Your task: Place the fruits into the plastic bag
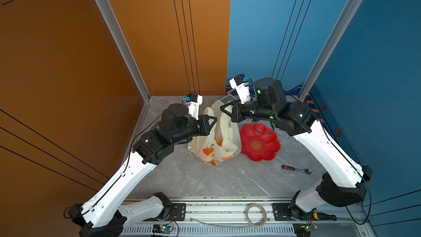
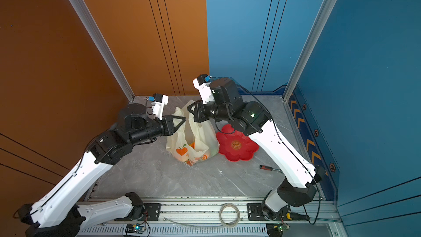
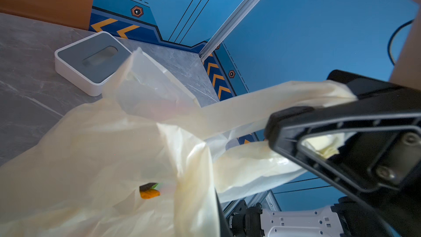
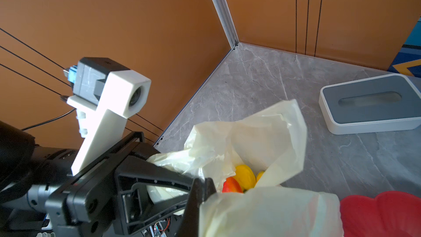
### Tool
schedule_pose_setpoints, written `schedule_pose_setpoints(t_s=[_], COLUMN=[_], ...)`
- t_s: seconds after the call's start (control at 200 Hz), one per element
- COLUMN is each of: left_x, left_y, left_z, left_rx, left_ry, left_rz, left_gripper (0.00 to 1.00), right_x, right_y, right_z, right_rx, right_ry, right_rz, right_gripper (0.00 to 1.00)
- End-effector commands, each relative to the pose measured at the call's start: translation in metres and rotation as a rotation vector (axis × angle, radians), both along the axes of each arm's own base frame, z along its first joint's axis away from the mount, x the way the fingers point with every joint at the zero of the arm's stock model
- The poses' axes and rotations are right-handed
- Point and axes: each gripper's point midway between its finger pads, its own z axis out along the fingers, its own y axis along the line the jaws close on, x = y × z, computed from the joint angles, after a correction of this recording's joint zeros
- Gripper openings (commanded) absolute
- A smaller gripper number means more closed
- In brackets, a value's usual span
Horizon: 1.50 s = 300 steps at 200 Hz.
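Observation:
The plastic bag (image 1: 225,133) (image 2: 200,137) stands on the grey table between both arms, cream-yellow with orange fruit pictures. My left gripper (image 1: 215,119) (image 2: 184,119) is shut on the handle on its side. My right gripper (image 1: 221,108) (image 2: 189,108) is shut on the opposite handle, a little higher. The bag mouth gapes between them. In the right wrist view, fruits lie inside the bag (image 4: 262,210): a yellow one (image 4: 245,175) and a red-orange mango (image 4: 231,185). In the left wrist view the bag film (image 3: 114,144) hides my own jaws, and the right gripper's fingers (image 3: 319,119) pinch a handle.
A red flower-shaped dish (image 1: 259,144) (image 2: 237,147) lies just right of the bag. A white-and-grey box (image 3: 91,64) (image 4: 369,106) sits behind the bag near the back wall. A red-handled ratchet (image 1: 296,169) lies at the right. A coiled tube (image 1: 256,215) rests on the front rail.

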Motion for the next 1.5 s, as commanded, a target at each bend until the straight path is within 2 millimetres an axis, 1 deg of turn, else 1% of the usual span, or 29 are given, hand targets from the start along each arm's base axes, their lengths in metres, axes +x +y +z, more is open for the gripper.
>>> schedule_pose_setpoints(t_s=[0.0,0.075,0.17,0.295,0.441,0.481,0.566,0.571,0.581,0.621,0.736,0.896,1.046,1.151,1.197,1.252,1.302,1.312,1.347,1.427,1.497], left_x=[0.000,-0.002,-0.006,-0.010,-0.014,-0.015,-0.017,-0.018,-0.018,-0.019,-0.017,-0.010,-0.007,-0.005,-0.004,-0.004,-0.004,-0.004,-0.005,-0.006,-0.007], left_y=[-0.007,-0.013,-0.021,-0.031,-0.041,-0.045,-0.055,-0.056,-0.057,-0.062,-0.071,-0.078,-0.076,-0.074,-0.074,-0.074,-0.074,-0.074,-0.073,-0.071,-0.068], left_z=[0.020,0.019,0.018,0.015,0.006,0.004,0.000,-0.001,-0.001,-0.004,-0.016,-0.032,-0.037,-0.044,-0.048,-0.052,-0.054,-0.053,-0.054,-0.052,-0.050], left_rx=[-0.022,-0.017,-0.017,-0.010,-0.011,-0.014,-0.012,-0.012,-0.011,-0.003,0.023,0.041,0.054,0.069,0.074,0.078,0.078,0.077,0.076,0.074,0.071], left_ry=[-0.078,-0.080,-0.087,-0.096,-0.093,-0.092,-0.093,-0.093,-0.093,-0.094,-0.083,-0.062,-0.063,-0.049,-0.045,-0.038,-0.034,-0.035,-0.035,-0.040,-0.046], left_rz=[-0.021,-0.044,-0.077,-0.115,-0.158,-0.171,-0.202,-0.204,-0.207,-0.220,-0.228,-0.221,-0.203,-0.195,-0.190,-0.188,-0.189,-0.189,-0.189,-0.185,-0.180], left_gripper=[0.00,0.00,0.00,0.00,0.00,0.00,0.00,0.00,0.00,0.00,0.00,0.00,0.00,0.00,0.00,0.00,0.00,0.00,0.00,0.00,0.00], right_x=[-0.004,-0.001,0.006,0.024,0.046,0.051,0.056,0.061,0.066,0.071,0.078,0.085,0.083,0.081,0.078,0.072,0.068,0.058,0.048,0.029,0.015], right_y=[-0.003,-0.001,0.002,-0.001,-0.004,-0.002,0.010,0.005,0.003,0.006,0.018,0.024,0.030,0.035,0.040,0.052,0.059,0.068,0.078,0.091,0.098], right_z=[0.022,0.020,0.012,0.000,-0.011,-0.014,-0.020,-0.021,-0.022,-0.026,-0.038,-0.050,-0.049,-0.048,-0.046,-0.043,-0.035,-0.033,-0.028,-0.011,0.001], right_rx=[0.075,0.080,0.077,0.074,0.101,0.109,0.126,0.128,0.132,0.137,0.145,0.144,0.160,0.172,0.186,0.211,0.237,0.237,0.246,0.264,0.276], right_ry=[-0.035,-0.022,0.006,0.052,0.115,0.130,0.163,0.165,0.167,0.185,0.223,0.258,0.268,0.271,0.274,0.284,0.279,0.280,0.271,0.241,0.213], right_rz=[0.002,-0.002,-0.010,-0.058,-0.100,-0.097,-0.074,-0.087,-0.095,-0.092,-0.073,-0.068,-0.042,-0.017,0.013,0.063,0.105,0.135,0.181,0.261,0.312], right_gripper=[0.00,0.00,0.00,0.00,0.00,0.00,0.00,0.00,0.00,0.00,0.00,0.00,0.00,0.00,0.00,0.00,0.00,0.00,0.00,0.00,0.00])
